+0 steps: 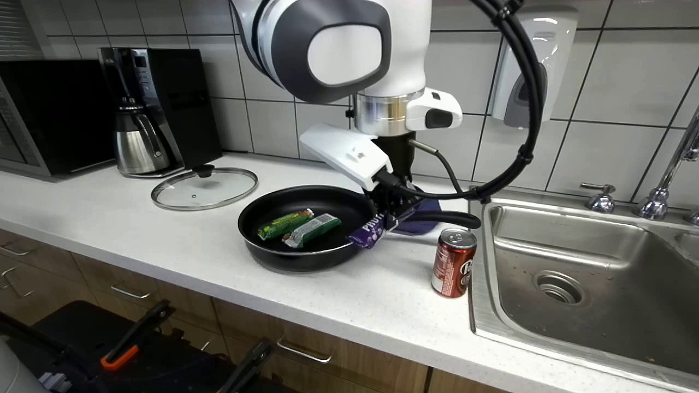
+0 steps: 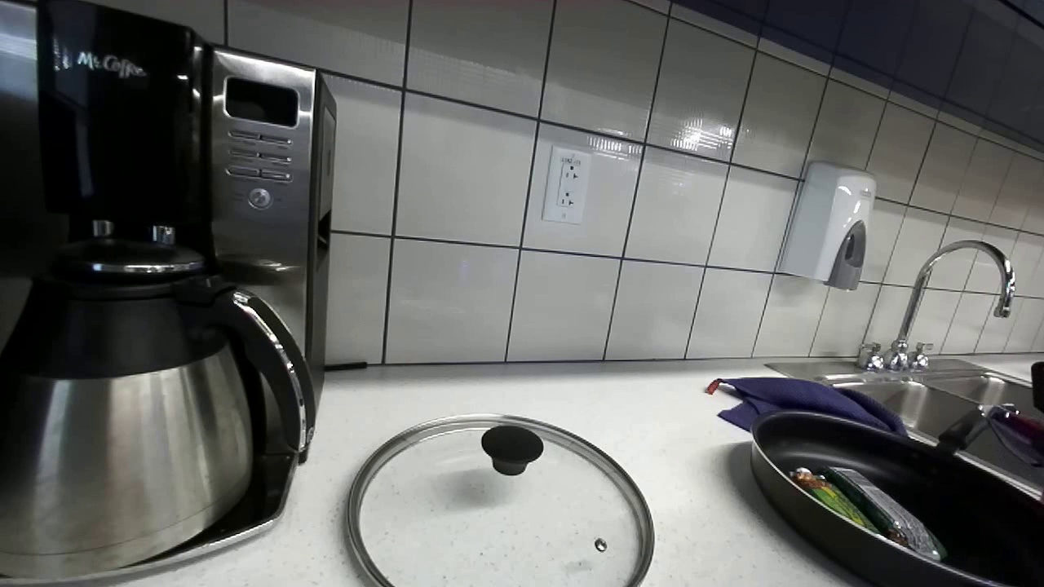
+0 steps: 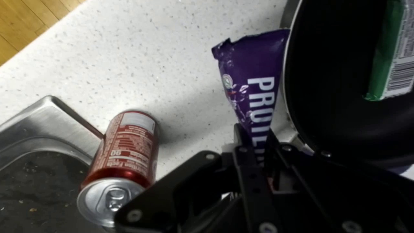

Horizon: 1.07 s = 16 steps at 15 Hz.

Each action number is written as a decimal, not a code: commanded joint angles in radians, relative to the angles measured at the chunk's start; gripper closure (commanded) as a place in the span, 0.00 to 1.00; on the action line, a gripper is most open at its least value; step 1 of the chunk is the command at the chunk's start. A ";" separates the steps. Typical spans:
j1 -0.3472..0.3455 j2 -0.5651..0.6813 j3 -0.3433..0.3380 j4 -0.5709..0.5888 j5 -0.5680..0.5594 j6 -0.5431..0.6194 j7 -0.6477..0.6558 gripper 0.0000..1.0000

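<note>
My gripper [image 1: 389,217] is shut on a purple snack packet [image 1: 369,232] printed with white letters. In the wrist view the fingers [image 3: 255,137] pinch the packet [image 3: 255,61] at its lower end, and its wide end sticks out from them. The packet hangs at the near right rim of the black pan [image 1: 306,263]; I cannot tell if it touches. Two green-wrapped bars [image 1: 284,224] [image 1: 312,230] lie inside the pan; one bar [image 3: 396,64] shows in the wrist view. A red soda can [image 1: 454,263] stands upright right of the gripper, apart from it.
The pan's handle [image 1: 449,218] points toward the steel sink [image 1: 487,305]. A purple cloth [image 2: 803,398] lies behind the pan. A glass lid [image 1: 205,188] lies left of it, before the coffee maker [image 1: 180,109]. A soap dispenser [image 1: 532,71] hangs on the wall.
</note>
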 commanded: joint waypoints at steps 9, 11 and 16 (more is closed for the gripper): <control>0.174 -0.100 -0.011 -0.008 0.239 -0.079 -0.189 0.97; 0.197 -0.091 -0.007 -0.020 0.259 -0.083 -0.206 0.97; 0.220 -0.050 -0.013 -0.033 0.259 -0.076 -0.207 0.97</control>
